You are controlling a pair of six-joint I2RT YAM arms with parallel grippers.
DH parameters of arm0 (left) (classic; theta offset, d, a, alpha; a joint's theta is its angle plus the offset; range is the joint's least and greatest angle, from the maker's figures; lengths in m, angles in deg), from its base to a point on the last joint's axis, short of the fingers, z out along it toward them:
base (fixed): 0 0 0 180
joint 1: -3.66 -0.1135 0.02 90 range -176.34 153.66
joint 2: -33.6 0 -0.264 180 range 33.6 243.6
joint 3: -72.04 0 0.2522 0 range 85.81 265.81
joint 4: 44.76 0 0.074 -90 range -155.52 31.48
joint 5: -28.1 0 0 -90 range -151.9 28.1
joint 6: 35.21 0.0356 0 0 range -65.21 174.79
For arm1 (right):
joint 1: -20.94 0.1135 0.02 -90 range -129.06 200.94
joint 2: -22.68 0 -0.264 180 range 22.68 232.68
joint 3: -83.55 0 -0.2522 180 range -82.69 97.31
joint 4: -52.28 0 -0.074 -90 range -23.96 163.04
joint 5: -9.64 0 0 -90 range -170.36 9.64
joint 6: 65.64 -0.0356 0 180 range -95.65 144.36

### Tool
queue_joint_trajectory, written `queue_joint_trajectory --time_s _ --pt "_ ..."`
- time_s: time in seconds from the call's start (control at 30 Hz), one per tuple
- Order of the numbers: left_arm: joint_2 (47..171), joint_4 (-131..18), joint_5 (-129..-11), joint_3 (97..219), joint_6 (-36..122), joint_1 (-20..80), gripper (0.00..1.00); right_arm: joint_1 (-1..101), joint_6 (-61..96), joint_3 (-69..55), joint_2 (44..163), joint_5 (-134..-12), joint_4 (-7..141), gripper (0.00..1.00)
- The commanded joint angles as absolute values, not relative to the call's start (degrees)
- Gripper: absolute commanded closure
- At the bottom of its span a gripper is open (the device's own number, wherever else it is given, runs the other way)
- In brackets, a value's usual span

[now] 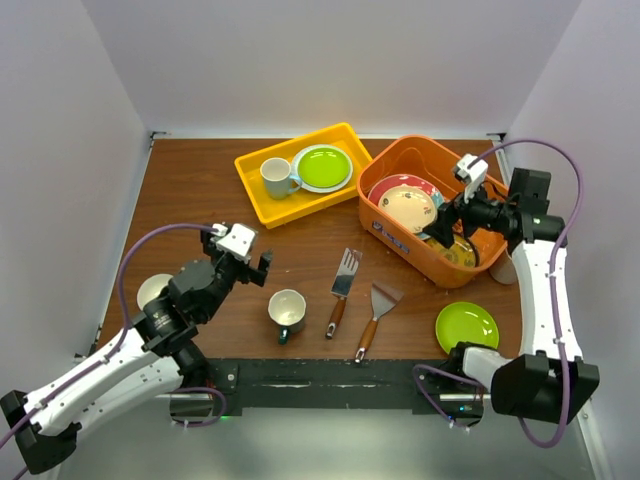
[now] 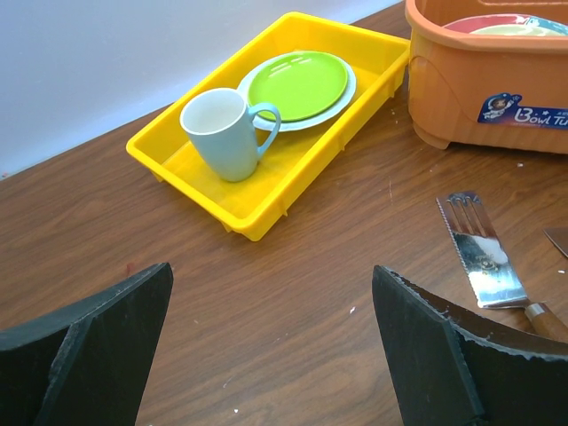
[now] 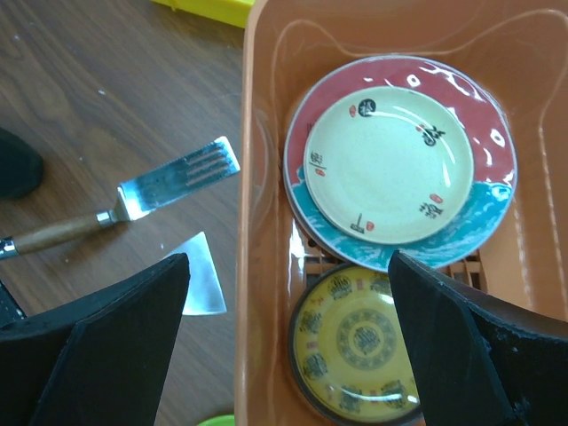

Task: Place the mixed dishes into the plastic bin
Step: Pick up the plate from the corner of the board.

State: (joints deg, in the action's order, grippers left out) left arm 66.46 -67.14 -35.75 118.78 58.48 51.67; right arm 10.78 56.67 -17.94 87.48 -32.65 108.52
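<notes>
A dark wooden table is sitting between plain white walls. The plastic bin — deep, orange, round-cornered — is standing at its far right. It is holding a red-and-teal rimmed plate with a cream plate lying on it, and a yellow patterned plate beside them over the slotted bottom. A lime green plate, a dark-teal mug and a small white bowl are lying outside the bin on the table.

The left wrist view is showing a blue label on the bin's side reading "Bowl Tu" — cut off by the frame edge, and too small to read from overhead. Only the right wrist view is showing the plates' painted marks clearly.

The right gripper is hovering over the bin, and the left gripper is hovering over bare table, facing a yellow tray. Both are standing spread wide, gripping nothing.
</notes>
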Motion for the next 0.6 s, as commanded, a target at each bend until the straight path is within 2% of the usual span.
queue_joint_trajectory --time_s 0.0,0.2,0.43,0.53,0.57 --pt "65.50 -64.76 -36.33 118.68 58.66 51.39 0.00 10.57 68.11 -12.12 86.76 -36.67 123.68 0.01" --pt "65.68 -64.76 -36.76 118.68 58.57 51.39 0.00 10.65 84.01 -10.36 84.82 -35.88 135.11 0.01" --pt "65.94 -64.85 -36.50 118.68 58.57 51.30 0.00 12.40 102.04 -6.67 88.51 -32.28 149.34 0.01" --pt "66.12 -64.93 -36.24 118.68 58.57 51.21 0.00 20.29 101.45 -7.36 89.56 -35.34 147.10 0.01" --pt "66.20 -64.85 -36.15 118.68 58.66 51.12 0.00 27.20 98.13 -7.80 89.57 -36.49 145.68 0.01"
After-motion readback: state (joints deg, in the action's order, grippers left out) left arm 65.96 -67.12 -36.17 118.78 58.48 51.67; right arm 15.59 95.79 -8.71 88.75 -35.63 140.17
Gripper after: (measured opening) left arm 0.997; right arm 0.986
